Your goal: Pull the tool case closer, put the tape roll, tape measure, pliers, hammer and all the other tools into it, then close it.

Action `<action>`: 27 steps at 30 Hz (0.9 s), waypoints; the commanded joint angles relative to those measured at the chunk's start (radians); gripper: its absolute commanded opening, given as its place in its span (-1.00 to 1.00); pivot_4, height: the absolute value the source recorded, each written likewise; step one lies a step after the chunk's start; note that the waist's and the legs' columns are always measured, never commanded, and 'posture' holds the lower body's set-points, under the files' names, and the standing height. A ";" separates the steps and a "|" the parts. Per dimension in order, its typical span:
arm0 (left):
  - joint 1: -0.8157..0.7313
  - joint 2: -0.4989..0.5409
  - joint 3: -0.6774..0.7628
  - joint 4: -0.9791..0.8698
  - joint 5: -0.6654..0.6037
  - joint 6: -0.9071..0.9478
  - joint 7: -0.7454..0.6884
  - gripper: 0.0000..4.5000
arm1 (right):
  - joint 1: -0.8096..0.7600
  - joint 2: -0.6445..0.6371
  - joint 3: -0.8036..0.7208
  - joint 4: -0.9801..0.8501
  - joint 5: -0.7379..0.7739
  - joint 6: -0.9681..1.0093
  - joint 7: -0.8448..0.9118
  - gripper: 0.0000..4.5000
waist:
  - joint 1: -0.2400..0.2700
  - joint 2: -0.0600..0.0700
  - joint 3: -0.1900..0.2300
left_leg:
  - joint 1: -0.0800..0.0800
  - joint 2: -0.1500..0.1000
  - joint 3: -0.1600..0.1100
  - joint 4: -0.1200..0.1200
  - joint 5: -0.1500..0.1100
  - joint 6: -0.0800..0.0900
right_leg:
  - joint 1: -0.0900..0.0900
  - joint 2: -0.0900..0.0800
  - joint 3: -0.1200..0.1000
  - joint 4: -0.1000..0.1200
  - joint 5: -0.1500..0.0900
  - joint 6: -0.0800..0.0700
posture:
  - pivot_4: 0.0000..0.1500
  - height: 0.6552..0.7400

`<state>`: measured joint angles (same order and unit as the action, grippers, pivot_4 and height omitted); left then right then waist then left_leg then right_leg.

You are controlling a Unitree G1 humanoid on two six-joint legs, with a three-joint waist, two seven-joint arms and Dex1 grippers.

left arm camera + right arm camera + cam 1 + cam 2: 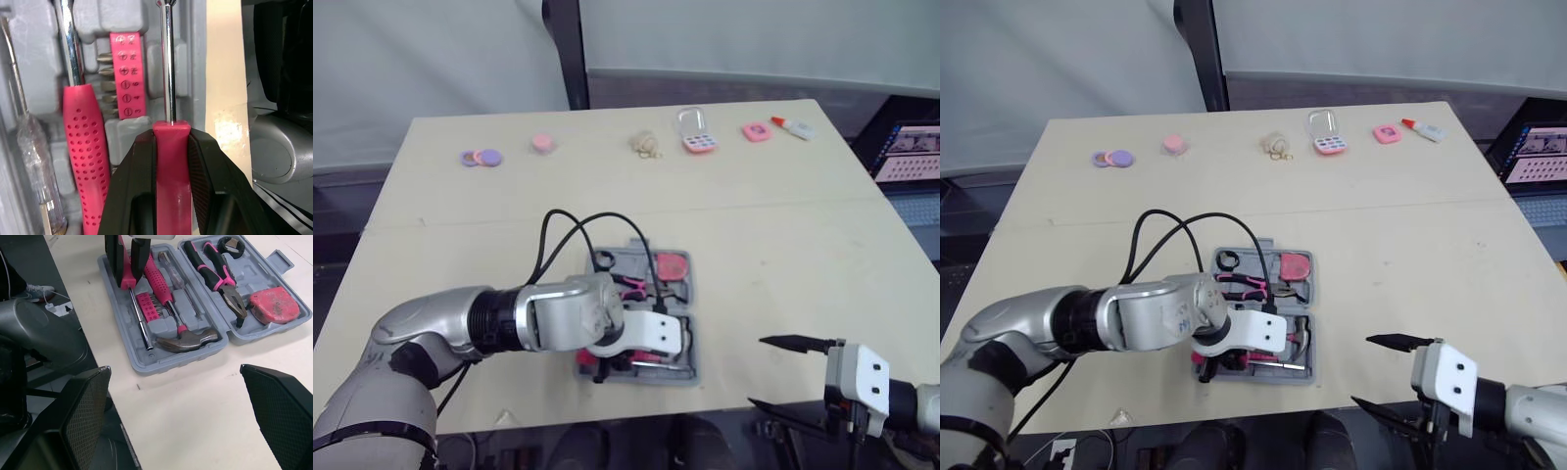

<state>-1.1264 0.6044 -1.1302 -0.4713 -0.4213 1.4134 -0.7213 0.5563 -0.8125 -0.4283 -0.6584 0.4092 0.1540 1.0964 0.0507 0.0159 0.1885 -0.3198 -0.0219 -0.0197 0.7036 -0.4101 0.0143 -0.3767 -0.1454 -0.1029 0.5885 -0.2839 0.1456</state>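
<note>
Tool case [259, 271] lay open and flat near the front edge of the pale surface [783, 245], both grey halves facing up. One half held the black tape roll [231, 246] in a corner, the pliers [220, 279] with pink and black grips, and the red tape measure [274, 306] just beside the plier jaws. The other half held the hammer [188, 339], its pink handle running along the tray, a clear-handled screwdriver [178, 279] next to it, and a pink bit holder [146, 313]. The left hand [171, 147] was over this half, clenched on the pink handle of a second screwdriver [138, 316], whose steel shaft ran along the outer edge of the tray, just beside the bit holder. The right hand [790, 375] hung off to the right of the case, well apart from it, its two black fingers spread wide and grasping nothing. Small pink and purple items [481, 157] sat along the far edge of the surface.
</note>
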 commanded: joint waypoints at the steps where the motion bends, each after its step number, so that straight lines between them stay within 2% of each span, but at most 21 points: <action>1: 0.003 -0.013 -0.017 -0.003 0.027 -0.027 -0.004 -0.77 | 0.013 0.005 -0.015 -0.031 0.022 0.001 -0.003 1.00 | 0.000 0.000 0.000 | 0.000 0.000 0.000 0.000 0.000 0.000 | 0.000 0.000 0.000 0.000 0.000 0.000 | 1.00 1.00; 19: 0.025 -0.036 -0.047 0.093 0.114 -0.088 -0.023 -0.77 | 0.037 0.008 -0.027 -0.040 0.022 -0.001 -0.010 1.00 | 0.003 0.000 0.000 | 0.000 0.000 0.000 0.000 0.000 0.000 | 0.000 0.000 0.000 0.001 0.000 0.000 | 1.00 1.00; 27: 0.007 0.005 0.000 0.057 0.088 -0.059 -0.054 -0.77 | 0.040 0.009 -0.026 -0.038 0.021 -0.004 -0.008 1.00 | -0.001 0.000 0.000 | 0.000 0.000 0.000 0.000 0.000 0.000 | 0.000 0.000 0.000 0.001 0.000 0.000 | 1.00 1.00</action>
<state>-1.1077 0.5854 -1.1565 -0.3893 -0.3472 1.3385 -0.7669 0.5889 -0.8125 -0.4370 -0.6660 0.4186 0.1555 1.0958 0.0499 0.0161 0.1883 -0.3196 -0.0218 -0.0196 0.7038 -0.4099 0.0146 -0.3767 -0.1453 -0.1028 0.5892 -0.2839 0.1457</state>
